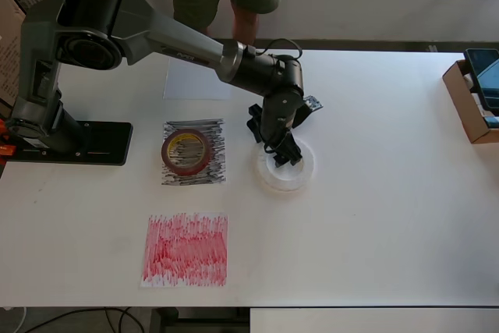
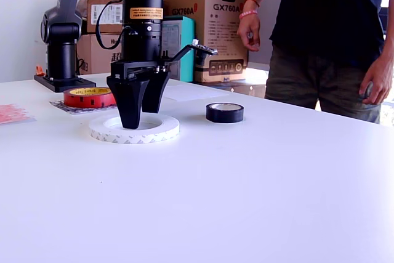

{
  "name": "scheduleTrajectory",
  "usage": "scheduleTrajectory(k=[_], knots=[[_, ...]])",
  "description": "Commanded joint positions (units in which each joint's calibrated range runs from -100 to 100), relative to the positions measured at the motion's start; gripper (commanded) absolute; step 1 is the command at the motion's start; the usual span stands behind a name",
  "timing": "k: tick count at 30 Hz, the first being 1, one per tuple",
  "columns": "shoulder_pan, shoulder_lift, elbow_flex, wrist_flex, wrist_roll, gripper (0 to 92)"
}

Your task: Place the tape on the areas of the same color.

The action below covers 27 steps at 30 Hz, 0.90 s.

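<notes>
Overhead view showed the white table [image 1: 374, 216] filling most of the picture, with the dark Piper arm [image 1: 156, 33] reaching from its base [image 1: 74, 142] at that view's left toward the middle. A person in a black shirt [image 2: 329, 29] stood behind the table in the exterior view, beside stacked cardboard boxes [image 2: 206, 4]. Three paper sheets lay in a column as the overhead view showed them: the plain white sheet [image 1: 183, 83] at the top, partly under the arm, the black-scribbled sheet [image 1: 212, 154] in the middle, and the red-scribbled sheet [image 1: 185, 249] at the bottom, bare. The translucent-white tape ring [image 1: 304, 177] lay flat on the bare table to the overhead view's right of the black sheet, on none of the sheets. The dark-red roll with a yellowish core [image 1: 185, 152] sat flat on the black-scribbled sheet. The gripper [image 2: 141, 115] pointed straight down into the white ring; its jaws were spread, the nearer finger reaching down inside the ring's hole and the other farther back, and whether either pressed the ring's wall could not be told. The small black tape roll [image 2: 225, 112] lay flat on the bare table just to the exterior view's right of the white ring, apart from it.
</notes>
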<state>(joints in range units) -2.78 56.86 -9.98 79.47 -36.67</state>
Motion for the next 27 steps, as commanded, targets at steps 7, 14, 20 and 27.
scheduleTrajectory(k=[7, 14, 20, 27], knots=[[0.59, 0.11, 0.3, -1.45, 0.57, 88.1], [0.59, 0.11, 0.3, -1.45, 0.65, 84.9], [0.67, 0.11, 0.39, -1.45, 0.73, 62.9], [0.67, 0.2, 0.39, -1.45, 0.82, 46.6]])
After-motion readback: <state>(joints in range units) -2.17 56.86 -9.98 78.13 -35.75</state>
